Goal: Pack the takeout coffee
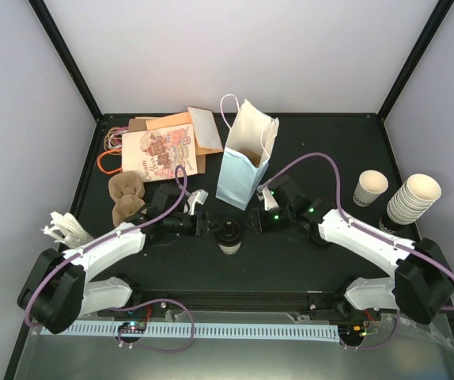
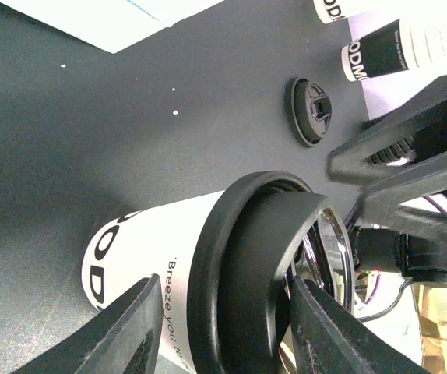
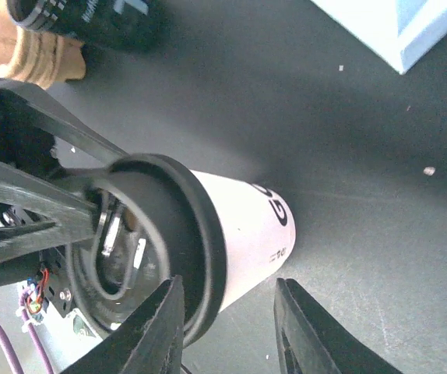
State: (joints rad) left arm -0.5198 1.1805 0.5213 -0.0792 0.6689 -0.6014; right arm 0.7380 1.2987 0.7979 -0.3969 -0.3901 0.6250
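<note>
The takeout coffee [image 1: 228, 235], a cream cup with a black lid, stands upright on the black table just in front of the pale blue paper bag [image 1: 241, 170]. My left gripper [image 1: 209, 227] reaches it from the left. In the left wrist view its jaws [image 2: 225, 282] stand apart, one finger over the cup wall [image 2: 153, 253] and one over the lid top, and no squeeze shows. My right gripper [image 1: 252, 222] comes in from the right and is open [image 3: 229, 282]. One of its fingers overlaps the lid rim [image 3: 204, 257] and the other stands clear of the cup.
A brown pulp carrier [image 1: 124, 198] and flat paper bags [image 1: 164, 150] lie at the back left, white items [image 1: 65, 228] at the left edge. A single lidless cup [image 1: 369, 188] and a cup stack [image 1: 413, 198] stand at the right. A loose black lid [image 2: 309, 111] lies on the table.
</note>
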